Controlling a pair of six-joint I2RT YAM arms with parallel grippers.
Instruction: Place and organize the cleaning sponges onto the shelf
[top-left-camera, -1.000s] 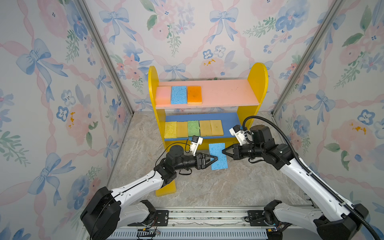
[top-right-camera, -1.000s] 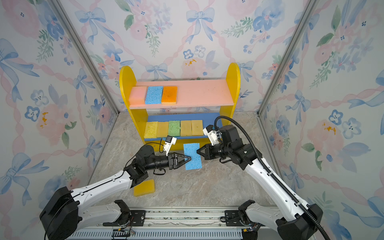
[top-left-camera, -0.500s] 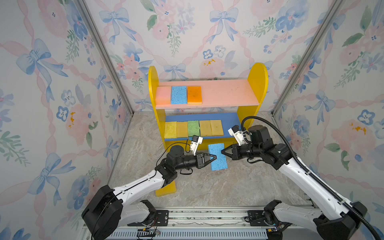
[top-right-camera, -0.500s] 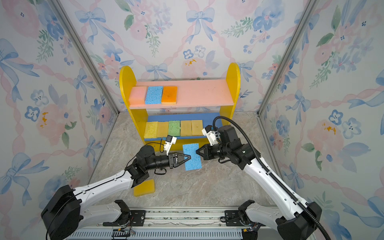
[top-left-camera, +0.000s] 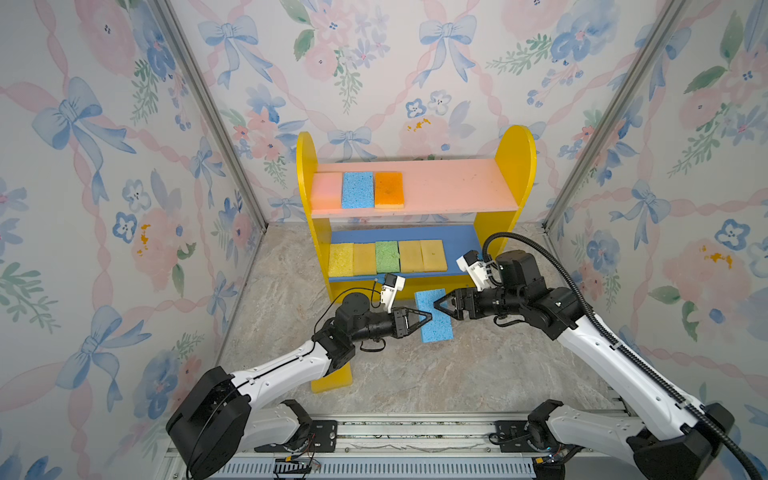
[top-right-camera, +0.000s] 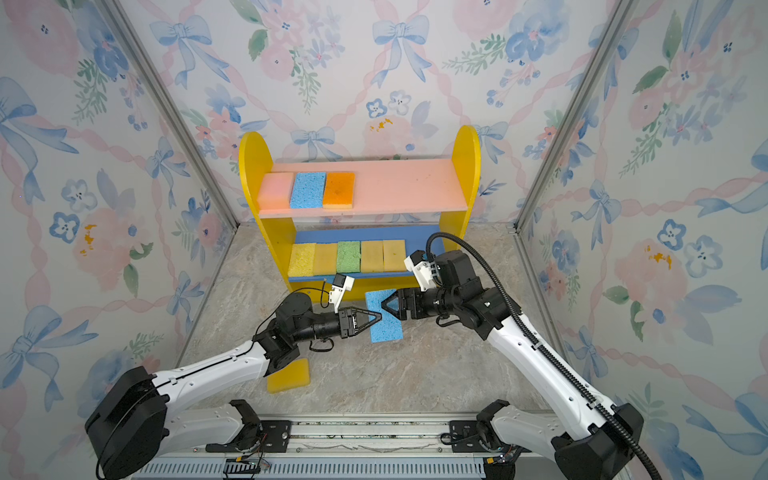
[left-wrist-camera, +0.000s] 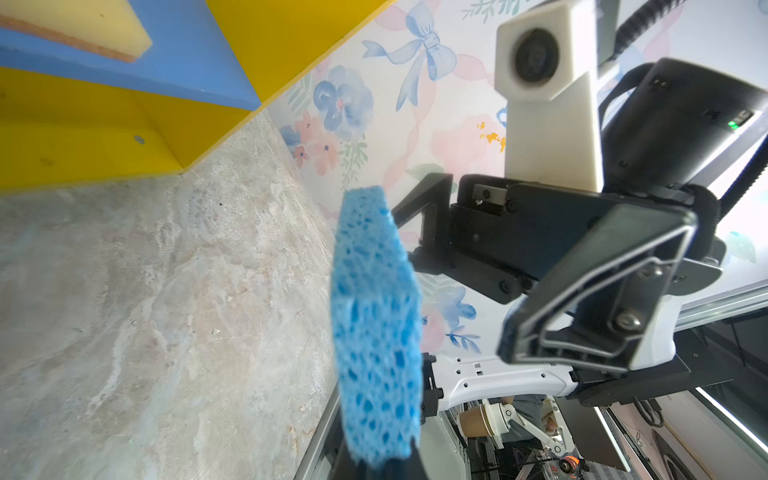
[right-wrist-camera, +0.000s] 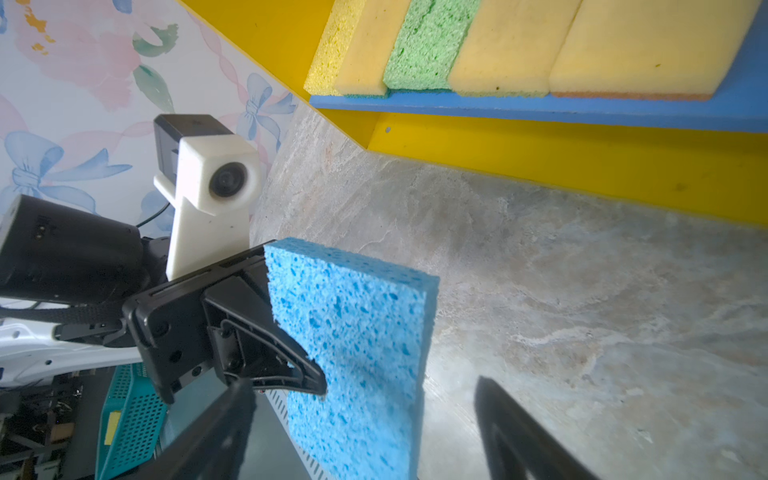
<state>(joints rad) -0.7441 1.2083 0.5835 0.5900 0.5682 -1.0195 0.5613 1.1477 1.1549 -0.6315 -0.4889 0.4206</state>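
Blue sponge (top-left-camera: 436, 324) is in the air just in front of the shelf (top-left-camera: 514, 166), ahead of the right half of its base and clear of the marble floor (top-left-camera: 478, 374). Left gripper (top-left-camera: 429, 318) is pinching one edge, fingers (right-wrist-camera: 286, 365) pressed into the foam. Right gripper (top-left-camera: 436, 306) faces it from the shelf's right side with jaws spread either side of the opposite edge and nothing clamped, so the sponge rides on the left arm alone. On the shelf, the pink upper board (top-left-camera: 457, 187) holds three in a touching row from its left end: pink sponge (top-left-camera: 326, 191), shelved blue sponge (top-left-camera: 357, 189), orange sponge (top-left-camera: 389, 189). The board's right half is bare. The blue lower board (top-left-camera: 461, 245) holds a row of five (top-left-camera: 387, 256), yellow, tan, green, tan, tan, with a bare strip at its right end. Last loose one is the yellow sponge (top-right-camera: 289, 376), on the floor well in front of the shelf's left panel, partly under the left arm. By my count that's eight shelved, one in hand, one on the floor. Likely slot for this one is the upper board beside the orange sponge. An edge-only pinch on soft foam may droop on the way up.
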